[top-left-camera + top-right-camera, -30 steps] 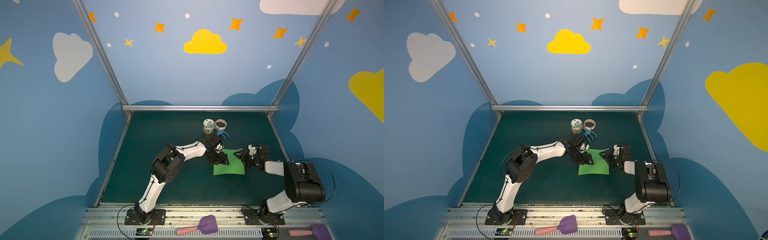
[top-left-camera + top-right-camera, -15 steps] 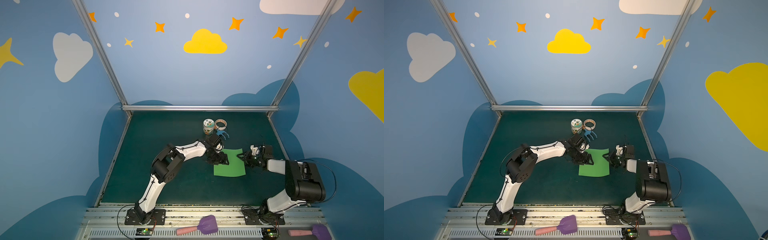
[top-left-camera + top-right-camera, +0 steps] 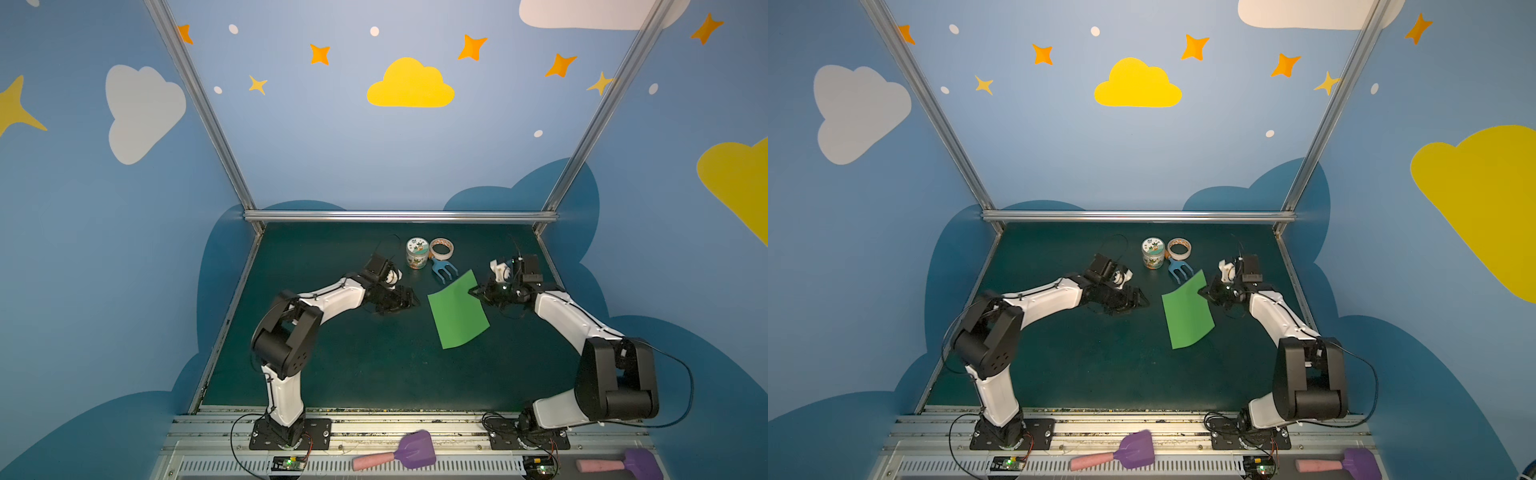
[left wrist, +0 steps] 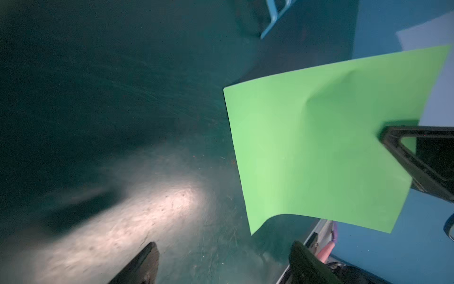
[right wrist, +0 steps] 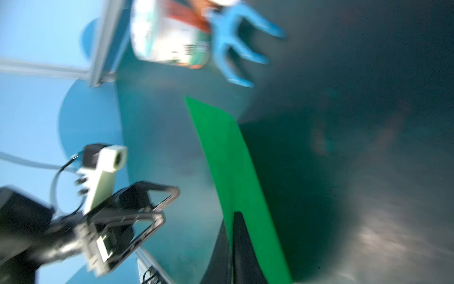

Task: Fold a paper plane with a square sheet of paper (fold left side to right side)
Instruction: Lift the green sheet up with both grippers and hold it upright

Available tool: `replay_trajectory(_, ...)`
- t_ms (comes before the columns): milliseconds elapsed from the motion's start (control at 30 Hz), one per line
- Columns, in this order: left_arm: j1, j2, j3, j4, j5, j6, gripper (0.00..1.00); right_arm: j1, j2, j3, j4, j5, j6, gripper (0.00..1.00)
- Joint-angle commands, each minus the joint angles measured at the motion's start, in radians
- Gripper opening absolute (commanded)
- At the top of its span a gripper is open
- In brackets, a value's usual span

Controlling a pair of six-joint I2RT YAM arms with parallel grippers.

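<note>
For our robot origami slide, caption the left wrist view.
The right pincer grips the green paper sheet by its edge; the open left pincer faces it.

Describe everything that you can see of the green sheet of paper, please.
The green sheet of paper is thin, plain and bright, with no sharp crease visible. The right gripper is shut on its right-hand edge, where the paper buckles softly. It looks lifted off the dark mat and tilted, its free edges curling. Nothing else touches it.
</note>
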Motion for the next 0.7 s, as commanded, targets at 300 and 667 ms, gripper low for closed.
replay_trajectory(300, 0.096, -0.234, -0.267, 0.715, 0.123, -0.355, 1.00, 0.237, 0.094, 0.671, -0.404, 0.016, 0.033, 0.00)
replay_trajectory(667, 0.106, -0.356, -0.300, 0.793, 0.016, -0.363, 1.00, 0.279, 0.096, 0.739, -0.232, -0.066, 0.234, 0.00)
